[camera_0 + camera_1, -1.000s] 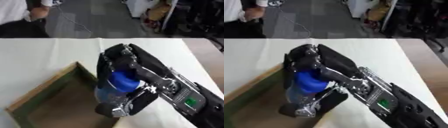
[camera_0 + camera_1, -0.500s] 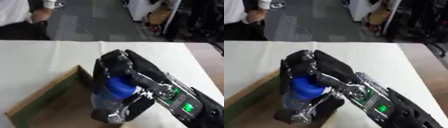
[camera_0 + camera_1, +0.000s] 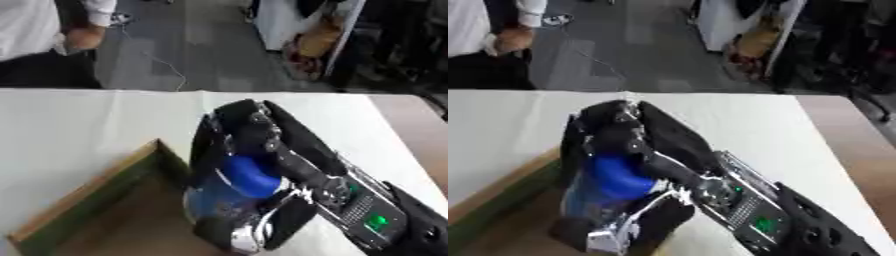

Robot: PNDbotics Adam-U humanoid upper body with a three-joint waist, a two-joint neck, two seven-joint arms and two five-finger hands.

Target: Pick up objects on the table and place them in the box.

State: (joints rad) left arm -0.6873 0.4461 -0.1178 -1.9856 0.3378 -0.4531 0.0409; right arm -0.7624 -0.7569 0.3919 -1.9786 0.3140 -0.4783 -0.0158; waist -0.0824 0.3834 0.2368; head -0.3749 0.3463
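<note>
My right hand [image 3: 262,150] reaches in from the lower right, its fingers and thumb curled round a blue object [image 3: 238,186] with a rounded blue top and a clear, shiny lower part. The hand holds it over the near right corner of the box [image 3: 96,192], a shallow wooden tray with a light rim and dark green inner walls. In the right eye view the same blue object [image 3: 614,182] hangs above the box floor. The left hand shows in neither view.
The white table [image 3: 79,125] stretches to the left and behind the box. Its right edge [image 3: 407,130] borders a brown table top. A person stands beyond the far edge at the upper left, away from the table.
My right hand has carried the blue object a little to the left, further over the box. The camera has also shifted, so the whole scene sits lower and more to the right.
</note>
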